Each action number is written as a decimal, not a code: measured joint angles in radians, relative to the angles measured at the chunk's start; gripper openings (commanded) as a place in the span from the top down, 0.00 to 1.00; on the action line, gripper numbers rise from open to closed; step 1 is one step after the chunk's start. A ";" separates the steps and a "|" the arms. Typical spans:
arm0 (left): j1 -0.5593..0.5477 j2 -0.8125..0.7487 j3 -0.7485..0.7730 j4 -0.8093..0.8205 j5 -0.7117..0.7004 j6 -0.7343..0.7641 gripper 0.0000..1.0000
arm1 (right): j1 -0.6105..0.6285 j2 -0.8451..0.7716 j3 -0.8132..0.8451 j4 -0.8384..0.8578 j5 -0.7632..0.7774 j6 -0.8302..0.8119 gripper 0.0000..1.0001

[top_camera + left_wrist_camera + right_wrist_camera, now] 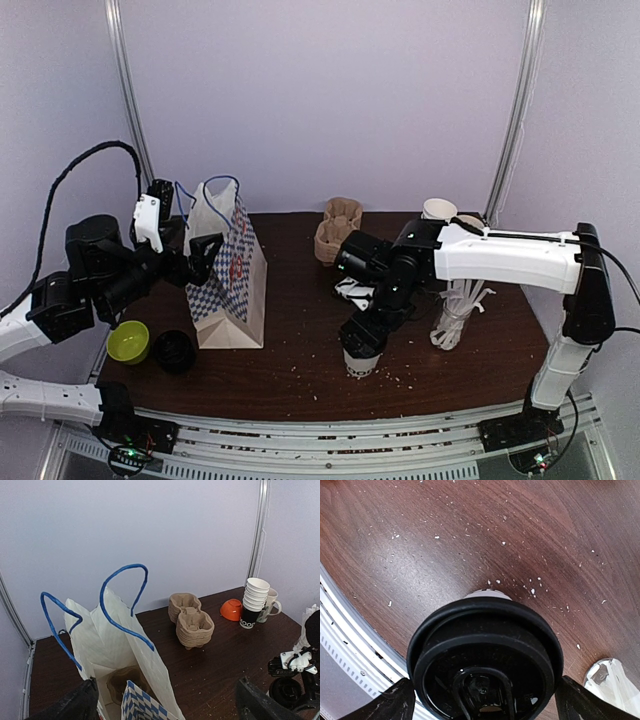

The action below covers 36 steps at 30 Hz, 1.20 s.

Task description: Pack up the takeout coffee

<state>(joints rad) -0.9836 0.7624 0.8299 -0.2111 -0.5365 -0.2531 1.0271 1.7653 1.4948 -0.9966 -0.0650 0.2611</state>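
Now your wide-open, empty right gripper (487, 702) flanks the small black-lidded paper cup (485, 630) at three and nine o'clock; descend centred.

The top view takes in the whole worktop (300, 375) from behind. Left wrist looks closely over the paper bag (115, 645) toward the wall (150, 530); right wrist, right of the bag, stares down at the cup (485, 650). Top shares both.

A dark wood-grain table (300, 365) (dusted with pale crumbs (532, 591)) is backed by plain pale walls (330, 90); two slanted metal poles (516, 110) are seen behind it.
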 measured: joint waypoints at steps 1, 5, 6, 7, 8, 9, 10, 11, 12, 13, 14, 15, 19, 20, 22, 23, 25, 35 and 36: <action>0.000 0.000 -0.002 0.000 0.000 0.000 0.02 | -0.002 0.000 -0.002 0.001 0.000 0.000 0.00; 0.000 0.000 -0.002 0.000 0.000 0.000 0.02 | -0.009 0.000 -0.003 0.006 0.000 0.000 0.00; 0.000 0.000 -0.002 0.000 0.000 0.000 0.02 | -0.011 0.000 -0.003 0.006 0.000 0.000 0.00; 0.000 0.000 -0.002 0.000 0.000 0.000 0.02 | -0.011 0.000 -0.003 0.007 -0.003 0.000 0.00; 0.000 0.000 -0.002 0.000 0.000 0.000 0.02 | -0.013 0.000 -0.004 0.009 -0.004 0.000 0.00; 0.000 0.000 -0.002 0.000 0.000 0.000 0.02 | -0.013 0.000 -0.005 0.011 -0.006 0.000 0.00; 0.000 0.000 -0.002 0.000 0.000 0.000 0.02 | -0.013 0.000 -0.008 0.014 -0.008 0.000 0.00; 0.000 0.000 -0.003 0.000 0.000 0.000 0.02 | -0.013 0.000 -0.010 0.016 -0.008 0.000 0.00; 0.000 0.000 -0.003 0.000 0.000 0.000 0.02 | -0.013 0.000 -0.013 0.018 -0.009 0.000 0.00; 0.000 0.000 -0.003 0.000 0.000 0.000 0.02 | -0.013 0.000 -0.015 0.019 -0.010 0.000 0.00; 0.000 0.000 -0.003 0.000 0.000 0.000 0.02 | -0.013 0.000 -0.015 0.019 -0.011 0.000 0.00; 0.000 -0.001 -0.003 0.000 0.000 0.000 0.02 | -0.013 0.000 -0.015 0.021 -0.013 0.000 0.00; 0.000 -0.007 -0.003 0.000 -0.002 0.000 0.02 | -0.013 0.000 -0.016 0.027 -0.018 0.000 0.00; 0.000 -0.008 -0.003 0.000 -0.003 0.000 0.02 | -0.013 0.001 -0.016 0.027 -0.019 0.000 0.00; 0.000 -0.010 -0.003 0.000 -0.003 0.000 0.02 | -0.013 0.002 -0.018 0.029 -0.020 -0.001 0.00; 0.000 -0.011 -0.003 -0.001 -0.004 0.000 0.02 | -0.013 0.003 -0.020 0.032 -0.020 -0.001 0.00; 0.000 -0.013 -0.003 -0.001 -0.008 0.000 0.02 | -0.013 0.005 -0.027 0.036 -0.022 -0.001 0.00; 0.000 -0.027 -0.003 -0.031 -0.047 0.001 0.02 | -0.013 0.015 -0.033 0.045 -0.027 -0.002 0.16; 0.000 -0.027 -0.003 -0.033 -0.054 0.001 0.02 | -0.013 0.015 -0.033 0.046 -0.029 -0.003 0.17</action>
<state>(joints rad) -0.9836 0.7349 0.8268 -0.2440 -0.5903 -0.2523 1.0145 1.7802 1.4616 -0.9508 -0.0937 0.2581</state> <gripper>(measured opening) 0.981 0.905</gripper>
